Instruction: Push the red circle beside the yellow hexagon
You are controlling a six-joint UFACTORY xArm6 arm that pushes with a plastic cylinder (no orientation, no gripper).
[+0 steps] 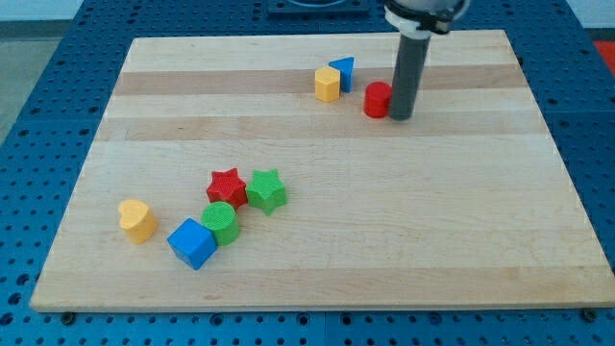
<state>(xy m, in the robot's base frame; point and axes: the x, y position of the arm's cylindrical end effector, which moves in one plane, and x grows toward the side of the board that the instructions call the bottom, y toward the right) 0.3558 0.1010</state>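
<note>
The red circle [377, 99] sits near the view's top, right of centre. The yellow hexagon [328, 84] lies a short way to its left and slightly higher, with a gap between them. My tip [401, 116] touches the board right against the red circle's right side. The dark rod rises from it toward the view's top.
A blue triangle [343, 68] sits just above and right of the yellow hexagon. At the lower left lie a red star [227, 185], a green star [267, 189], a green circle [221, 222], a blue cube [192, 243] and a yellow heart-like block [137, 220]. The wooden board [432, 221] rests on a blue pegboard.
</note>
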